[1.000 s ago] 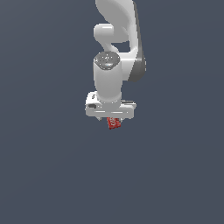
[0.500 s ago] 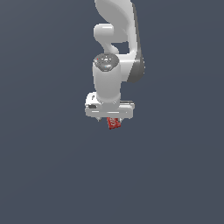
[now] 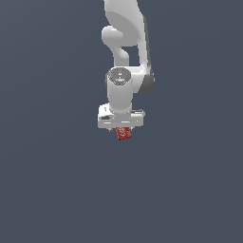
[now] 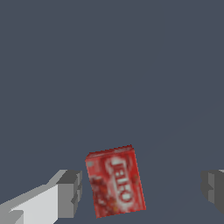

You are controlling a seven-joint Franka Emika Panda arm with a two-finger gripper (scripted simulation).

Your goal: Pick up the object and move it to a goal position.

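1. Plain dark grey-blue surface is seen all around – no goal marker can be made out.
2. Gripper [image 3: 121, 127] is hung straight down from the white arm [image 3: 124, 71], approx. mid-scene.
3. Red box [image 4: 115, 180] is seen between the fingers [image 4: 69, 194]; fingers are spread wide apart, w/ clear gaps on both sides – nothing clamped.
4. Box is tilted a little rel. to the fingers.
5. Judged: grasp not yet done; closing, lift & transfer to goal are all left.

Red box [image 3: 124, 133] beneath white arm [image 3: 124, 90]
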